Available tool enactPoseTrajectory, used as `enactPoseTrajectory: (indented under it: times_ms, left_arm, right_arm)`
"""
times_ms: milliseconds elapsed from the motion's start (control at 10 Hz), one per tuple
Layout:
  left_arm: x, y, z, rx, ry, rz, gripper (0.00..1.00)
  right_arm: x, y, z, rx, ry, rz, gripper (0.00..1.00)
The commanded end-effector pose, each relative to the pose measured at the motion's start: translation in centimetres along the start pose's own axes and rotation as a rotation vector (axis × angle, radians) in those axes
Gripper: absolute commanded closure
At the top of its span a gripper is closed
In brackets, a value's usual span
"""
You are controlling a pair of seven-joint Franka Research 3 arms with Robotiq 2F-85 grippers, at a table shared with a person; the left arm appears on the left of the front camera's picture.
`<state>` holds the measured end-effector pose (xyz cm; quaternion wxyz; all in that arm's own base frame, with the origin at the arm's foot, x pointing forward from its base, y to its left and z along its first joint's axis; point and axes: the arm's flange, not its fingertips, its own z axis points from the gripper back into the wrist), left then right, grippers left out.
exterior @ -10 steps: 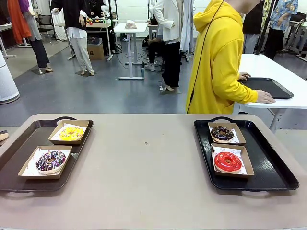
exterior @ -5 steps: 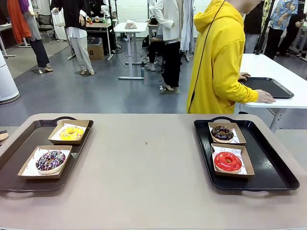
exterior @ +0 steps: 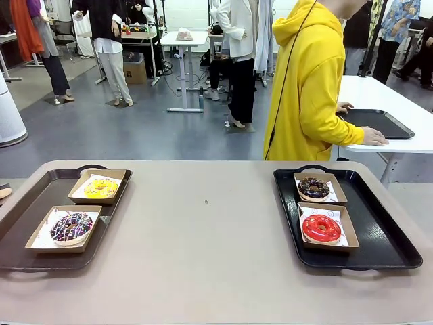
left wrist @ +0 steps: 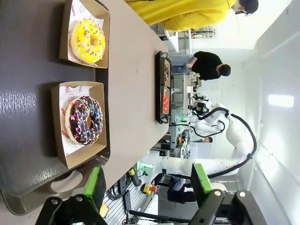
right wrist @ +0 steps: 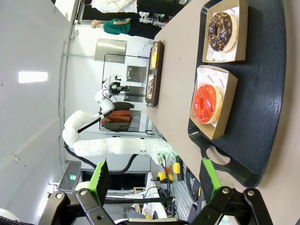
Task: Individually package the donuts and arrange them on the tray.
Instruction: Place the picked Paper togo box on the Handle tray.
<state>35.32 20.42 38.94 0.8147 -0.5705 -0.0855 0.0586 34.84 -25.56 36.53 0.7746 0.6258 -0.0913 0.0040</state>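
Two black trays lie on the beige table. On the left tray [exterior: 27, 223] a yellow donut [exterior: 101, 187] and a purple sprinkled donut [exterior: 71, 226] each sit in a cardboard box. The right tray [exterior: 382, 233] carries a chocolate donut [exterior: 313, 187] and a red donut [exterior: 321, 229], also boxed. My left gripper [left wrist: 147, 187] hangs open short of the near end of the left tray [left wrist: 28, 56], with the purple donut [left wrist: 84, 120] and yellow donut [left wrist: 87, 41] ahead of it. High before the right tray [right wrist: 262, 93], my right gripper [right wrist: 154, 180] stands open, short of the red donut [right wrist: 207, 103] and chocolate donut [right wrist: 223, 31].
A person in a yellow hoodie [exterior: 308, 81] stands beyond the far table edge, turned to a white side table [exterior: 389, 112] with hands on another black tray [exterior: 375, 122]. The beige table's middle [exterior: 206, 230] lies bare between the two trays.
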Motion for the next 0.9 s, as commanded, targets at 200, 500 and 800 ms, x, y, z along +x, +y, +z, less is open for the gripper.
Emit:
enactPoseTrajectory:
  times_ms: [200,500,800]
  left_arm:
    - [0.14,-0.14,0.29,-0.002,-0.003,-0.005,0.05]
    - [0.14,-0.14,0.29,-0.002,-0.003,-0.005,0.05]
    - [0.14,-0.14,0.29,-0.002,-0.003,-0.005,0.05]
  right_arm:
    - [-0.19,0.02,0.28,0.000,0.017,0.016,0.00]
    - [-0.19,0.02,0.28,0.000,0.017,0.016,0.00]
    - [-0.19,0.02,0.28,0.000,0.017,0.016,0.00]
